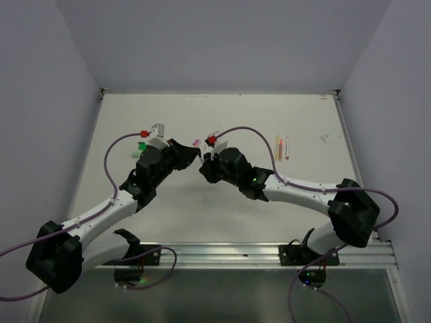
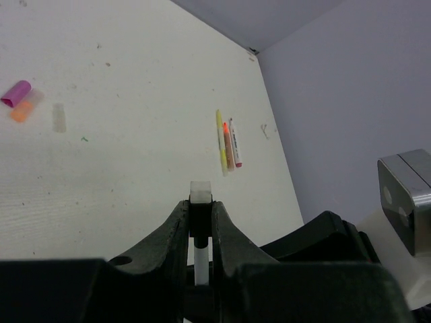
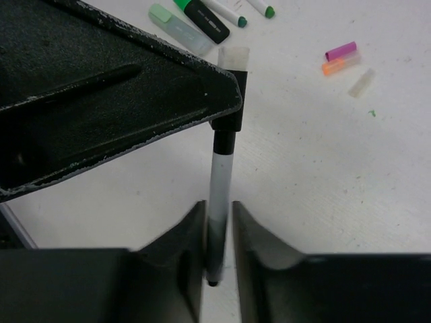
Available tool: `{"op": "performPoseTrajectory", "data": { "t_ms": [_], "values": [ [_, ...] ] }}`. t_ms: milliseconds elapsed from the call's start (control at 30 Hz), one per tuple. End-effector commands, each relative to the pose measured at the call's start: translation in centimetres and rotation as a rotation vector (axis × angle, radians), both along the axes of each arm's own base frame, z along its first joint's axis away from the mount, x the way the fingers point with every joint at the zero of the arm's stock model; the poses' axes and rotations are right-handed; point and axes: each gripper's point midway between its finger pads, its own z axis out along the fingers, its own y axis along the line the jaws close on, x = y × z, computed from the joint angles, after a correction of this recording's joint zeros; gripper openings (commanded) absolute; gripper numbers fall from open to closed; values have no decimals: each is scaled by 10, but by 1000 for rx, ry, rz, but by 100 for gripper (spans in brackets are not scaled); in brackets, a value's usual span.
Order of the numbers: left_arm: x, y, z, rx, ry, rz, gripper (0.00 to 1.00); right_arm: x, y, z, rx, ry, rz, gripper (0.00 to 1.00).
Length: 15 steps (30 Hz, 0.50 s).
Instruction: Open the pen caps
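Observation:
A white pen (image 3: 219,182) with a black cap (image 3: 229,114) is held between both grippers above the table. My left gripper (image 2: 201,205) is shut on the black cap (image 2: 201,219), and the white body (image 2: 201,262) runs back between its fingers. My right gripper (image 3: 217,208) is shut on the pen's white body near its tail. In the top view the left gripper (image 1: 194,156) and right gripper (image 1: 204,165) meet tip to tip at mid-table. A loose pink cap (image 3: 341,51), an orange cap (image 3: 337,64) and a clear cap (image 3: 361,82) lie on the table.
A pale green marker (image 3: 178,28), a black marker (image 3: 205,19) and two white pens with green caps (image 3: 229,15) lie left of the grippers. A yellow pen (image 2: 221,141), an orange pen (image 2: 229,145) and a white-pink pen (image 2: 235,142) lie to the right. Walls enclose the white table (image 1: 161,114).

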Motion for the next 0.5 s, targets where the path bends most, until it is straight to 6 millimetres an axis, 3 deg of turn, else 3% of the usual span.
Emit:
{"op": "performPoseTrajectory", "data": {
  "t_ms": [0,100,133,233,467],
  "values": [
    [1,-4,23,-45,-89,-5,3,14,6,36,66,-85,-41,13],
    [-3,-10,26,-34,-97,-55,18,11,-1,33,42,-97,-37,0],
    [-4,-11,25,-21,-99,-67,27,10,-3,33,38,-101,-34,0],
    [-5,-17,26,5,-94,-106,38,6,-9,28,13,-111,-11,0],
    [-6,-25,33,19,-102,-158,43,-1,-15,28,-12,-143,31,0]
  ]
}}
